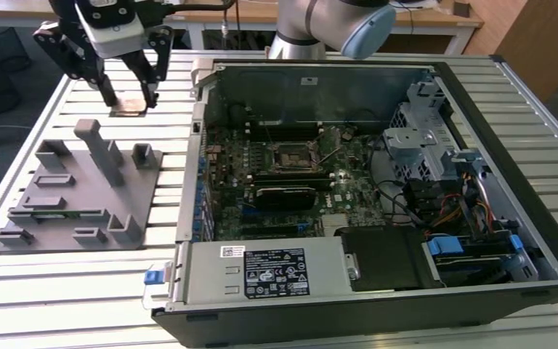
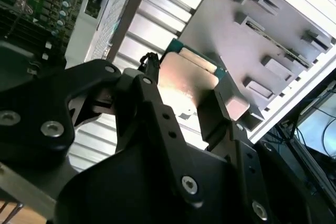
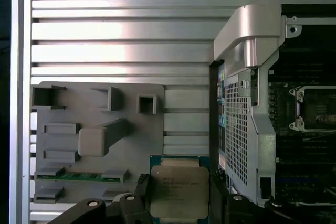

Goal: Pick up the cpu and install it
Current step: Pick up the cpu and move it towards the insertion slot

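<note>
The gripper (image 2: 181, 92) was clamped on the cpu (image 2: 190, 76), its two black, bolt-studded metal fingers (image 2: 157, 114) pressing on opposite edges of the flat square chip. In the first wrist view the cpu (image 3: 178, 188) showed a dull silvery lid with rounded corners, set on a thin green-edged board.

In the upper left of the exterior view, the gripper (image 1: 130, 97) hung from the arm with the cpu (image 1: 128, 107) held level at its fingertips, over the table (image 1: 104, 291), a bed of long ribbed aluminium slats.

Nearer the camera in that view, at middle left, lay the fixture (image 1: 75, 198): a matte grey plastic plate with blocky upright posts and shallow rectangular pockets. It stood apart from the chip.

Filling the centre and right of the exterior view was the open computer case (image 1: 376, 314), black-walled, with a labelled sheet-metal power supply (image 1: 259, 270) along its near edge. Beyond that lay the green motherboard (image 1: 357, 190), and toward its far side the square, dark-framed socket (image 1: 293, 154), well apart from the cpu.
</note>
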Available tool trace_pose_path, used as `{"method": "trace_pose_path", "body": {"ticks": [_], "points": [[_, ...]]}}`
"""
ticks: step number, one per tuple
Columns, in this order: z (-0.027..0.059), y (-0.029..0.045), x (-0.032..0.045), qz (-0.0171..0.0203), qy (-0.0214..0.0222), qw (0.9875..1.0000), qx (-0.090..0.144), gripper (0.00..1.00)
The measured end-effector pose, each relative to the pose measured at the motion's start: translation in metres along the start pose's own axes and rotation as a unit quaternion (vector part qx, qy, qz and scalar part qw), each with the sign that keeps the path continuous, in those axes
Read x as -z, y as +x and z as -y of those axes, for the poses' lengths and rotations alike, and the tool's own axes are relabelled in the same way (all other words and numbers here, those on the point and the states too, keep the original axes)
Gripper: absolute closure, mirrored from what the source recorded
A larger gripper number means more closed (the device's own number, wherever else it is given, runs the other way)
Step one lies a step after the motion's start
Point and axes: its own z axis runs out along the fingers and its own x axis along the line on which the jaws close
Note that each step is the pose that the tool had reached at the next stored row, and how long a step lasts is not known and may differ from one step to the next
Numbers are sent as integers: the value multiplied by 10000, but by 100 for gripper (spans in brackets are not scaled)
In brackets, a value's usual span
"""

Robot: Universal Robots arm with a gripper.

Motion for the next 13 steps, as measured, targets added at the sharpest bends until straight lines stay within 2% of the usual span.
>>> {"method": "trace_pose_path", "body": {"ticks": [5, 13], "points": [[-2, -185, 4, 0, -7, 10000, -1, 46], [-5, -377, 7, 0, -9, 10000, -1, 46]]}}
